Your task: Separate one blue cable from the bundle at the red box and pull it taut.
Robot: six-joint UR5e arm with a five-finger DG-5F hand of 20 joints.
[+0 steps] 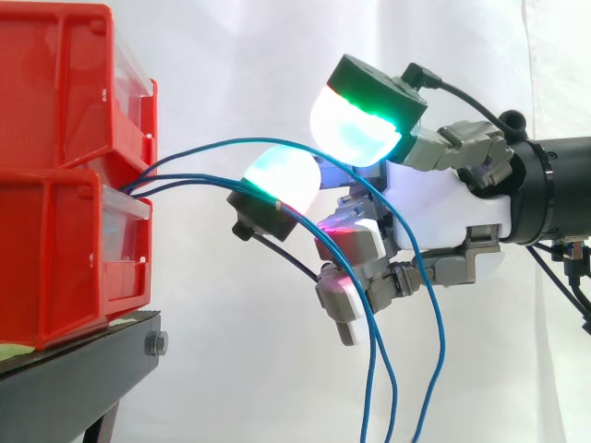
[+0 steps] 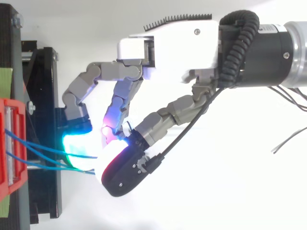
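I saw the hand (image 1: 443,212) curled around the blue cables (image 1: 175,179); several threaded its fingers (image 1: 355,125), so pulling risked dragging the whole bundle.

- We take this for a robot lab: a white curtain (image 1: 277,55) backs the setup.
- We see red bins (image 1: 55,185) stacked on a black stand (image 1: 83,369), like a test rig.
- We see a robot arm (image 1: 563,185) beside it.
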